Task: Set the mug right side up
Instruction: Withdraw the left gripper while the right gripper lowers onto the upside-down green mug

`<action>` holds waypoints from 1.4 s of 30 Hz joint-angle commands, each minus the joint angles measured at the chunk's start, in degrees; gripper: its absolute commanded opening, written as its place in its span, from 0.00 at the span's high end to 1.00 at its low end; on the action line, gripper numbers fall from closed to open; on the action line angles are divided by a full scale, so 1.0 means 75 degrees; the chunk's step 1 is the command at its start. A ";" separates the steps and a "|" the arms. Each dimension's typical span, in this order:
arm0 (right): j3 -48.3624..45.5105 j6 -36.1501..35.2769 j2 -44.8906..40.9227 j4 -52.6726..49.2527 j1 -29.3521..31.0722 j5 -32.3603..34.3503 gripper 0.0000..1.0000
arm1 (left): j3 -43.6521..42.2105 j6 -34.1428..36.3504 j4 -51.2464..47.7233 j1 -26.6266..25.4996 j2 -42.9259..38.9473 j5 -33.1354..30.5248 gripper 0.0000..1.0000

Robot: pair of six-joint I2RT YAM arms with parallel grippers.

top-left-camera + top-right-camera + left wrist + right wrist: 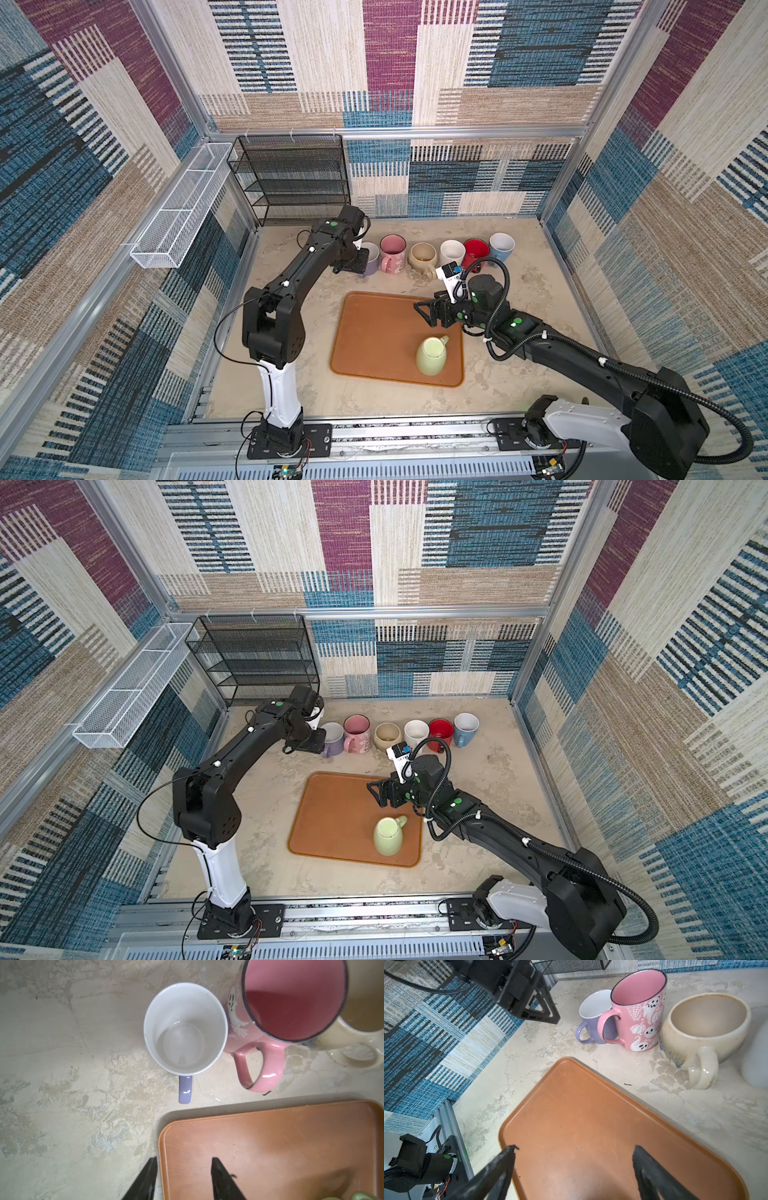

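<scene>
1. Closest to you, the green mug (432,356) is sitting on the orange tray (374,332), near its front right corner. It is looking bottom-up to me, with its handle pointing toward the back. So the turning is not done yet.
2. Just behind the mug, your right gripper (423,311) is hanging over the tray. Its fingers are spread wide with nothing between them. It is near the mug but not touching it.
3. I think you are getting ready to grab. For the next move, you are going to need to bring the right gripper down around the mug's wall or handle. Then squeeze, lift and flip it over.
4. Farther back, your left gripper (185,1159) is hovering near the purple mug (185,1028). Its fingers are apart and holding nothing.
5. At the very back, the row of mugs (451,249) is standing mouths up, so those are needing no help.
</scene>
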 commanded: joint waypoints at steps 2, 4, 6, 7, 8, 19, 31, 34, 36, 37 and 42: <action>0.0083 0.0037 -0.0422 -0.1129 0.0053 0.0265 0.10 | -0.1123 -0.0133 0.0820 -0.0086 -0.0942 0.0452 0.39; 0.0080 0.0132 -0.0618 -0.1540 0.0102 0.0384 0.10 | -0.1319 -0.0208 0.0896 -0.0222 -0.1246 0.0605 0.28; 0.0070 0.0249 -0.0780 -0.1925 0.0206 0.0510 0.10 | -0.1374 -0.0255 0.0889 -0.0409 -0.1447 0.0714 0.23; 0.0066 0.0324 -0.0849 -0.2094 0.0314 0.0616 0.10 | -0.1430 -0.0280 0.0887 -0.0528 -0.1557 0.0716 0.22; 0.0052 0.0409 -0.0934 -0.2254 0.0436 0.0736 0.10 | -0.1509 -0.0310 0.0894 -0.0629 -0.1687 0.0713 0.14; -0.0517 0.1528 -0.1539 -0.3079 0.1597 0.1274 0.11 | -0.3648 -0.0896 0.1736 -0.1016 -0.3795 0.1089 0.01; -0.0466 0.2037 -0.0770 -0.2859 0.2403 0.1510 0.12 | -0.5817 -0.1286 0.1957 -0.1031 -0.6483 0.1102 0.04; -0.0362 0.2100 -0.0533 -0.2756 0.2465 0.1535 0.14 | -0.6102 -0.1358 0.1837 -0.1032 -0.6923 0.1158 0.04; -0.0287 0.2153 -0.0385 -0.2674 0.2491 0.1522 0.16 | -0.6260 -0.1394 0.1777 -0.1033 -0.7141 0.1193 0.05; -0.0268 0.2177 -0.0290 -0.2633 0.2509 0.1521 0.18 | -0.6344 -0.1407 0.1754 -0.1033 -0.7225 0.1228 0.05; -0.0061 0.2339 0.0232 -0.2589 0.2530 0.1756 0.25 | -0.6578 -0.1465 0.1691 -0.1033 -0.7508 0.1364 0.07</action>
